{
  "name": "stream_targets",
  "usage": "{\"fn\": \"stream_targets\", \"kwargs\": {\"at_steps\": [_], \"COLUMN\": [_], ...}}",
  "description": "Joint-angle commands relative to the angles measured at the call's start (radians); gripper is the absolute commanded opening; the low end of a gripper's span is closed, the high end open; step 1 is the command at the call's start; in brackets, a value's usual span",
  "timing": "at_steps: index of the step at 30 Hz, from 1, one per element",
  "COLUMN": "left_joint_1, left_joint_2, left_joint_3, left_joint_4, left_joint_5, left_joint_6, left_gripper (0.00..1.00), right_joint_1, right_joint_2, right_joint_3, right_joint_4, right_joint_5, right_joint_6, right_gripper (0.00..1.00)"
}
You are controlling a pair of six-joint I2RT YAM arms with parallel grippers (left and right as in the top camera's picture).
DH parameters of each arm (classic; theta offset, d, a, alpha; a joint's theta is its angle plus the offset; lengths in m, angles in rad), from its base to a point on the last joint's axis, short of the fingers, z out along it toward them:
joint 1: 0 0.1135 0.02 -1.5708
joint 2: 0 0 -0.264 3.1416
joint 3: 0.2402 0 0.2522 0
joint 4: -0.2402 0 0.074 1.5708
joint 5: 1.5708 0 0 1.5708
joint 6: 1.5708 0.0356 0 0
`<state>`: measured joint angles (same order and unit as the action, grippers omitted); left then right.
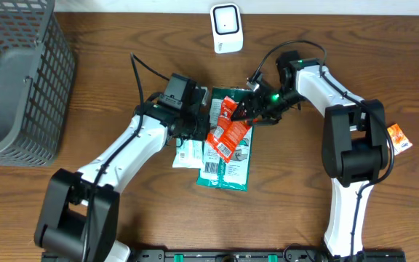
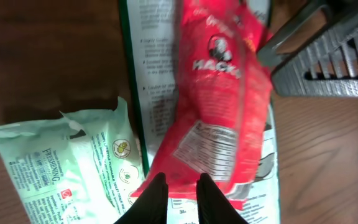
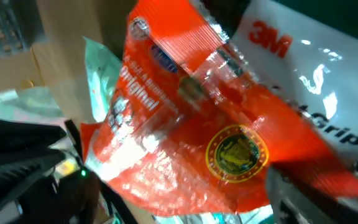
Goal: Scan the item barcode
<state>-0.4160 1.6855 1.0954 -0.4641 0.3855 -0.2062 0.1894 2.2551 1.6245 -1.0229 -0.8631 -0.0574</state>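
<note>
**Q:** What is the chief hazard shown?

**A:** The red packet (image 1: pixel 228 131) hangs tilted above the green packets (image 1: pixel 228 166) that lie flat on the worktop (image 1: pixel 122 44). The left hand (image 2: pixel 182 188), its fingers narrow, pinches only the packet's lower edge. The right hand (image 1: pixel 252 110) has its jaws wide about the upper end and probably bears none of the weight. Held by one thin margin, the packet may droop, twist or slip free. It would then land among the green packets, where picking it out alone is harder.

**Q:** Is there a second risk?

**A:** Yes. The scanner (image 1: pixel 225 28) stands well apart, at the far edge of the worktop. A limp packet may fold on the way there, so that the code is creased or faces away from the scanner. A barcode can be made out here. A printed label panel (image 2: pixel 207 149) shows, on the side facing the left wrist camera. The right hand's fingers also sit close round the packet and could snag it if either arm moves.

**Q:** Where does the packet lie relative to each hand?

**A:** It bridges the two. Its lower edge sits between the left fingers, and from there it slants up and away to the right hand. Its upper end lies inside the right jaws, though it cannot be told whether it touches either pad. The basket (image 1: pixel 20 65), at the left, is well apart from all of this.
</note>
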Motion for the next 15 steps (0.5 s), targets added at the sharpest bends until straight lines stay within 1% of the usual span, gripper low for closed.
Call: {"fn": "stream_targets", "kwargs": {"at_steps": [1,2,9,15], "left_joint_1": [-0.003,-0.007,-0.042,-0.041], "left_joint_2": [-0.027,-0.024,0.050,0.111], "left_joint_3": [0.027,0.023,0.014,0.014], "left_joint_4": [-0.002,-0.002,0.010,0.010], "left_joint_5": [0.014,0.026,0.021,0.019], "left_joint_6": [0.001,0.002,0.002,0.014], "left_gripper": [0.12,0.10,0.11,0.11], "right_joint_1": [-0.021,-0.023,-0.024,-0.014], "right_joint_2": [-0.060,-0.064,-0.067,-0.067], "right_joint_3": [0.025,0.025,0.023,0.005], "right_joint_4": [-0.035,-0.048,-0.138,-0.148], "right_joint_5": [-0.021,-0.022,-0.021,-0.016], "right_joint_6": [0.000,0.000,-0.034,-0.037], "right_gripper": [0.99,0.99,0.99,0.99]}}
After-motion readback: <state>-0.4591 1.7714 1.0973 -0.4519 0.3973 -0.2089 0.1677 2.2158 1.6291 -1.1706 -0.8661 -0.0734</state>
